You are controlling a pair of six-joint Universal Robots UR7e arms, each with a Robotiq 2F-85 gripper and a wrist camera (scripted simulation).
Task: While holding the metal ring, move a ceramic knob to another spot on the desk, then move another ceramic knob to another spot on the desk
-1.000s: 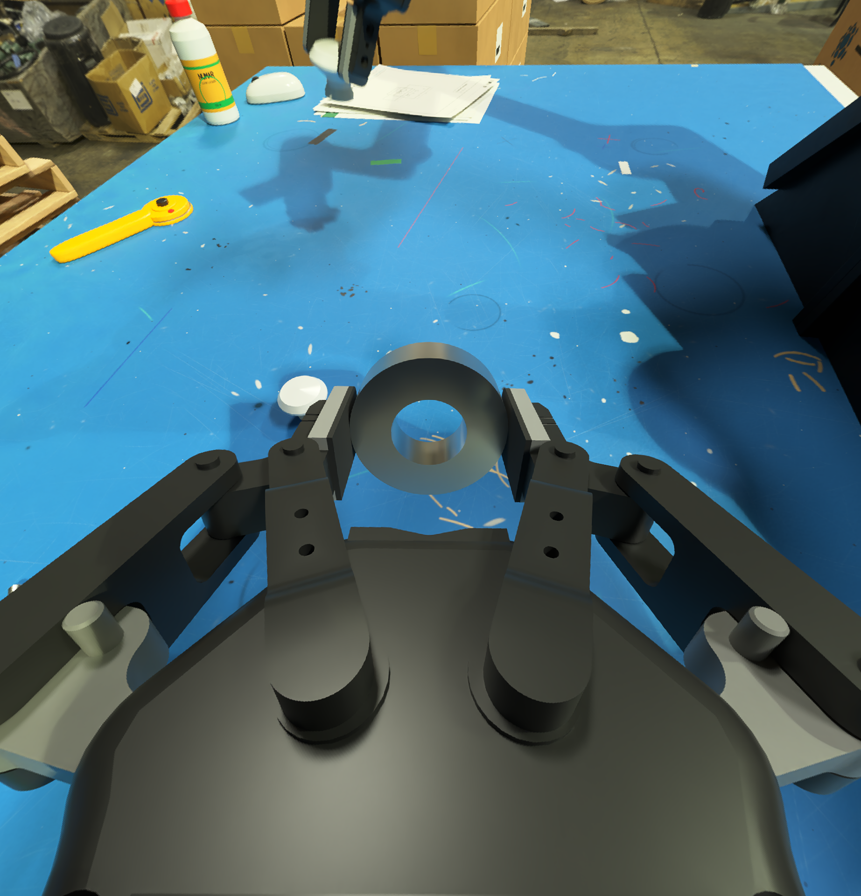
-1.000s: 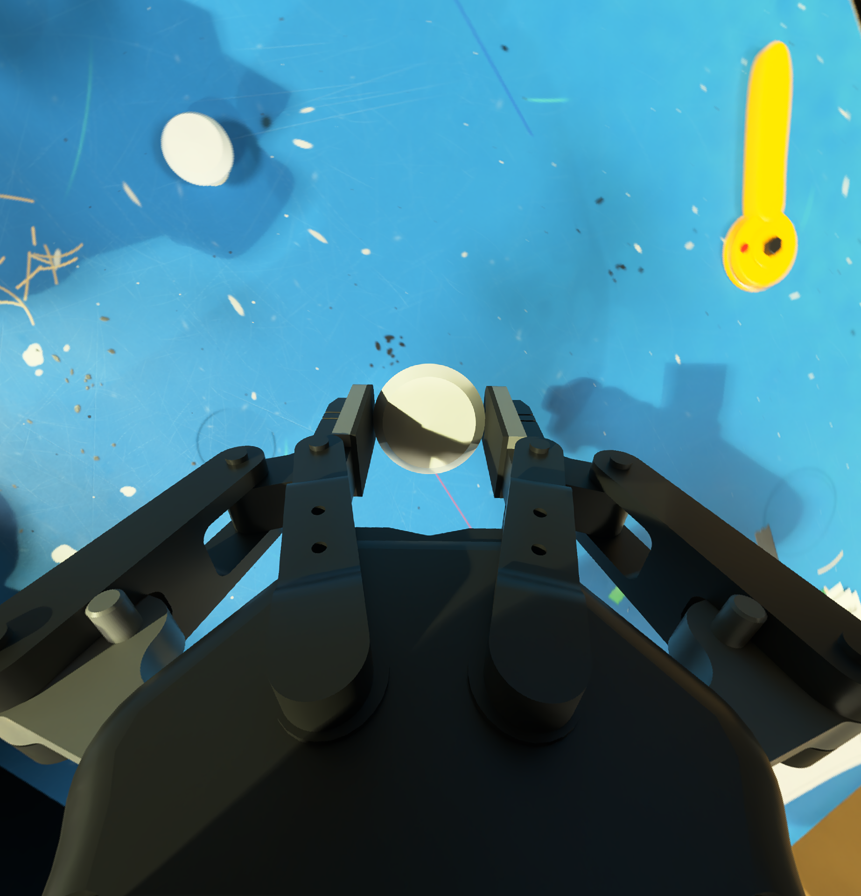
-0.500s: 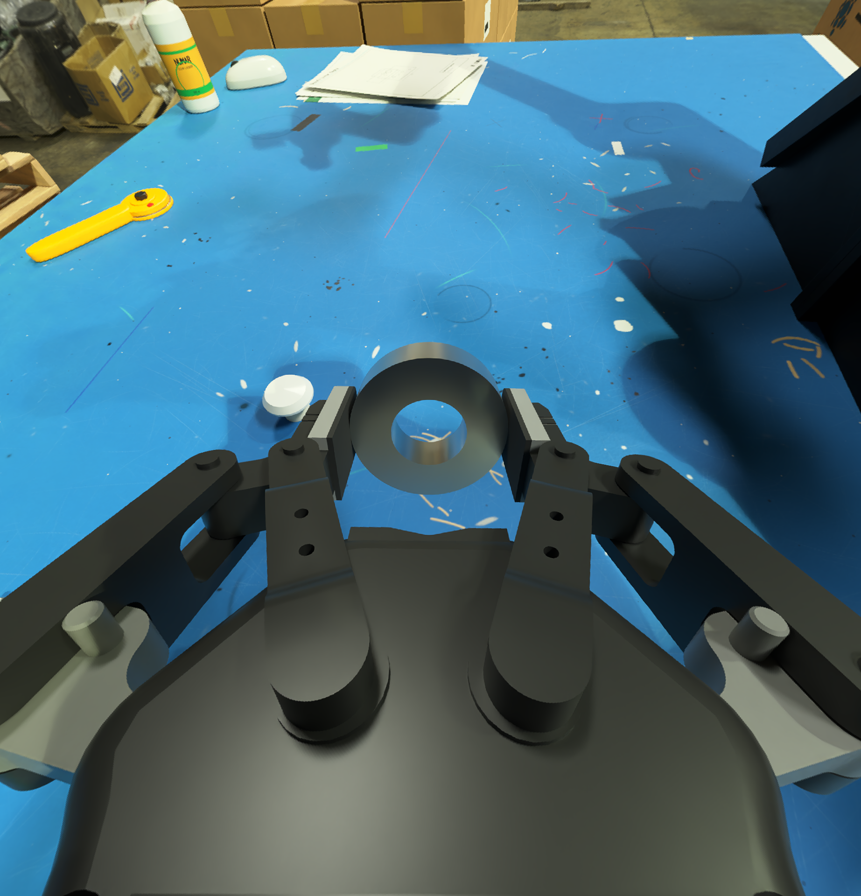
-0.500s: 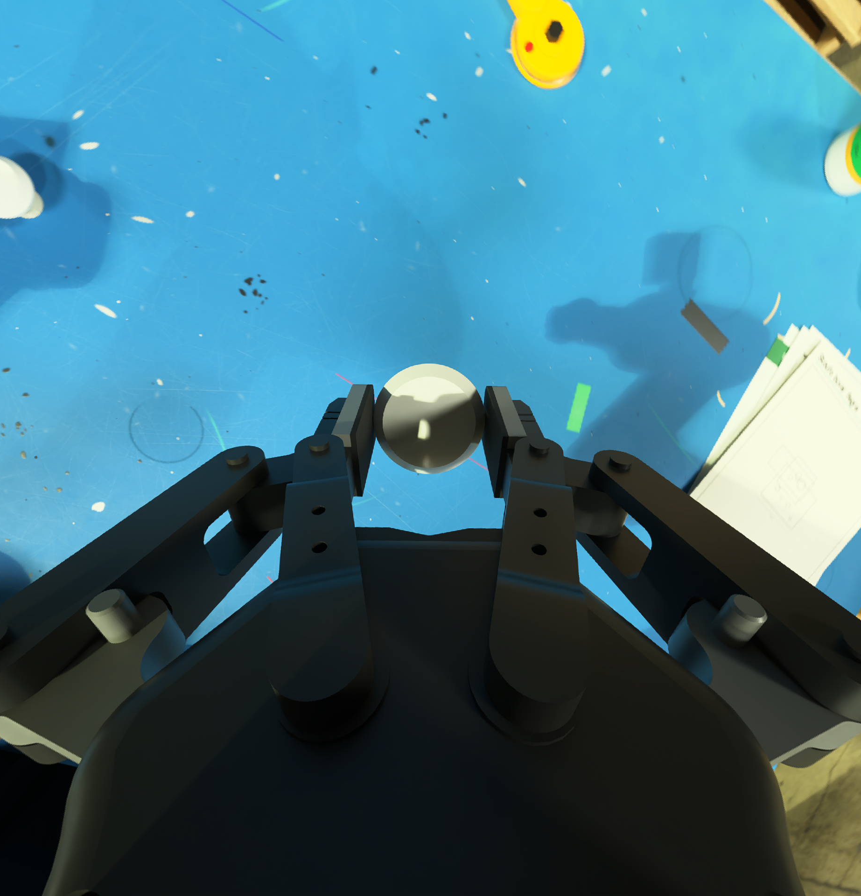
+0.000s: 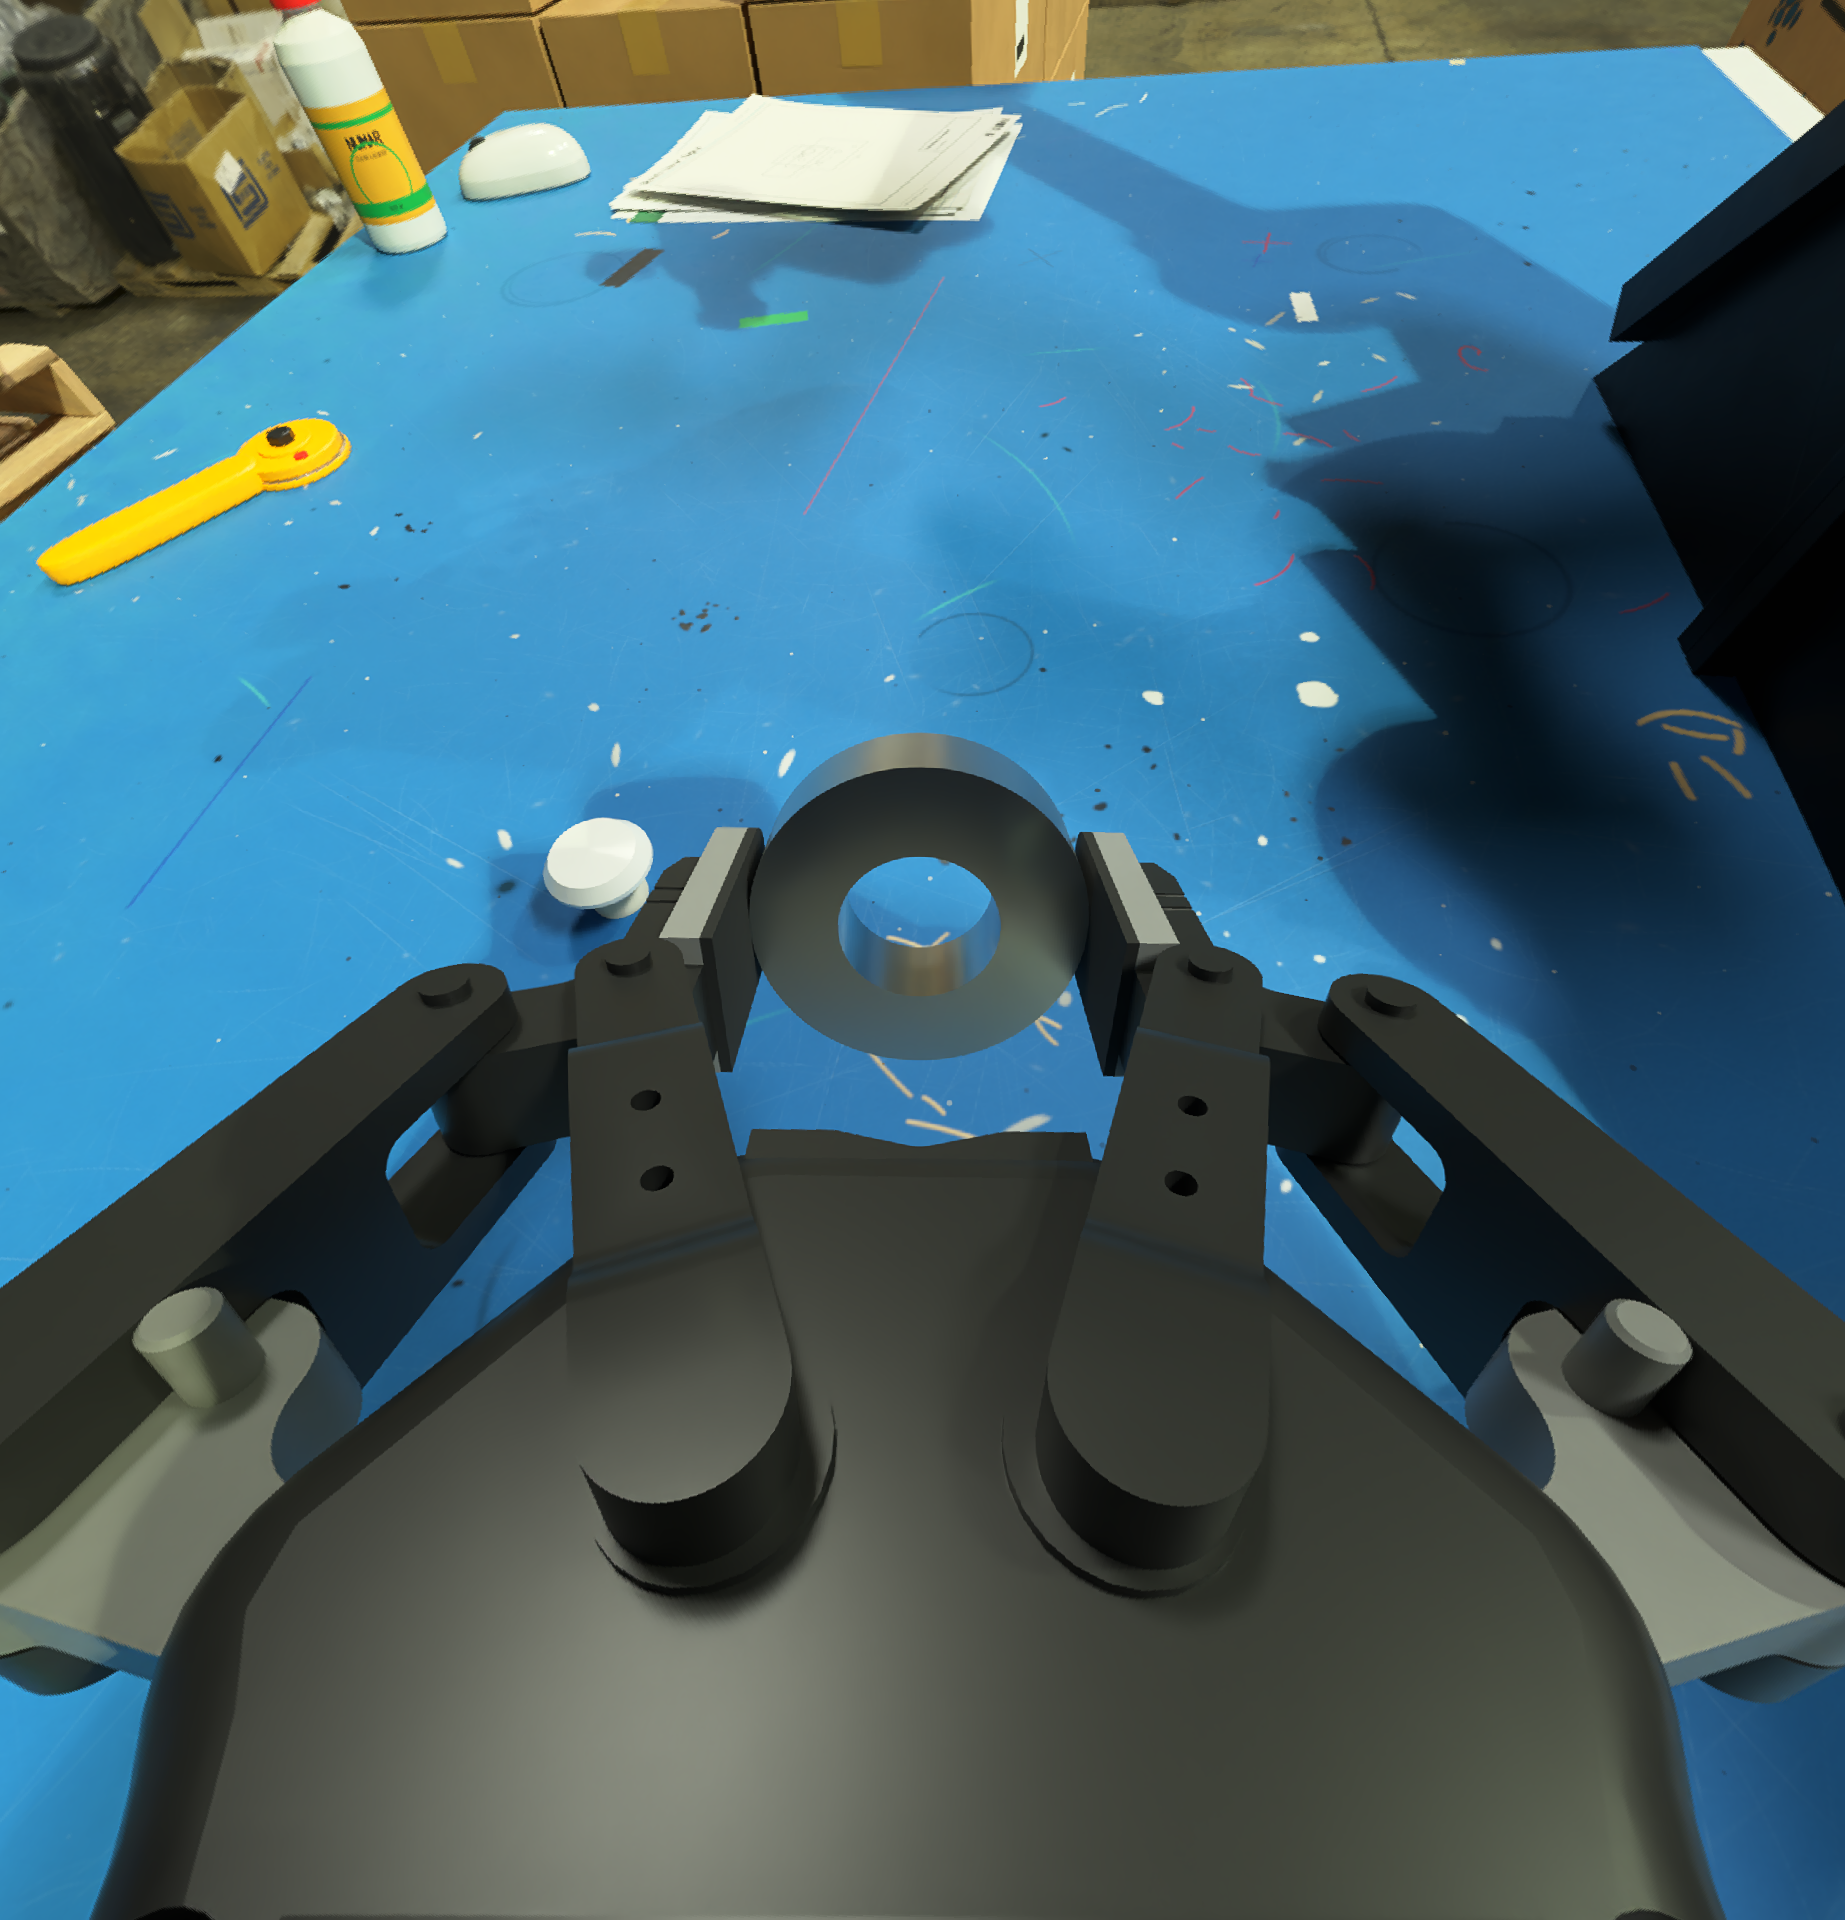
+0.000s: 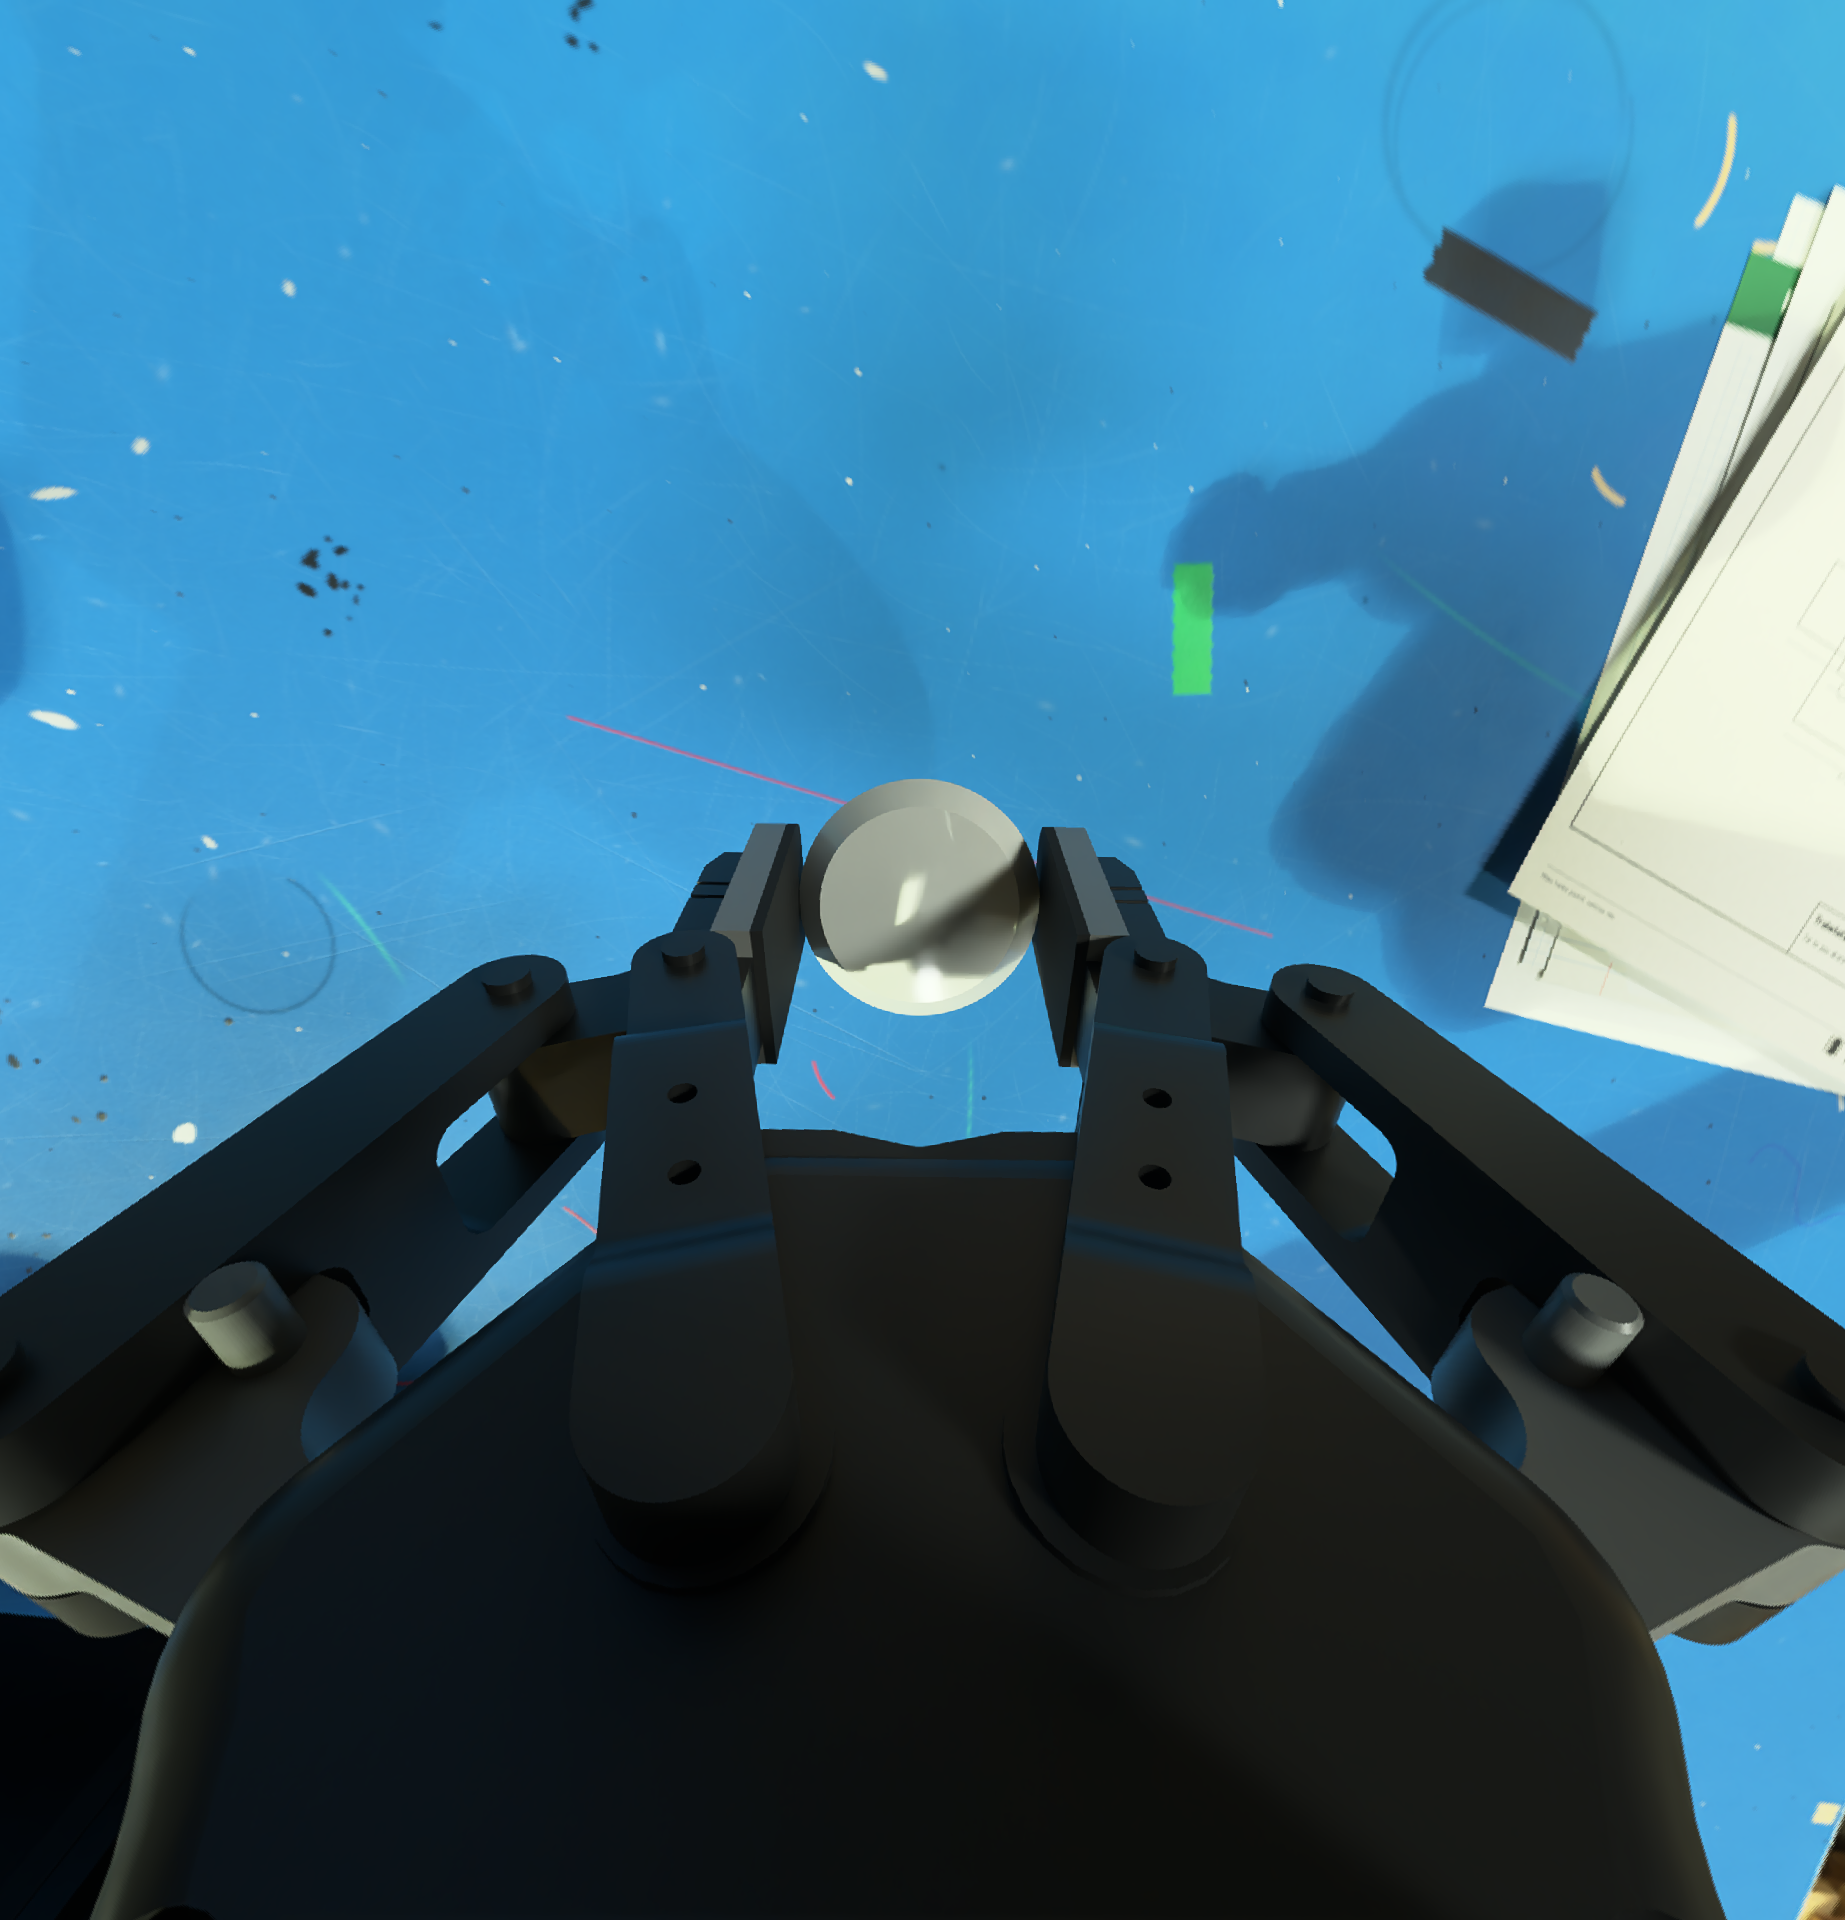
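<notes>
My left gripper (image 5: 916,914) is shut on the grey metal ring (image 5: 916,896) and holds it upright above the blue desk (image 5: 585,520). A white ceramic knob (image 5: 598,864) lies on the desk just left of my left finger. My right gripper (image 6: 918,904) is shut on a second white ceramic knob (image 6: 918,896) and holds it above the desk (image 6: 482,416), left of the paper stack. The right gripper does not show in the left wrist view.
A stack of papers (image 5: 824,156) (image 6: 1749,675) lies at the desk's far end. A yellow-and-white bottle (image 5: 362,145), a white mouse-like object (image 5: 523,161) and a yellow cutter (image 5: 196,499) are on the far left. A dark box (image 5: 1770,436) stands at the right.
The right gripper carried its knob toward the paper stack and out of the top of the left wrist view. The left gripper with the ring shifted slightly; the desk knob now looks slightly farther from its left finger.
</notes>
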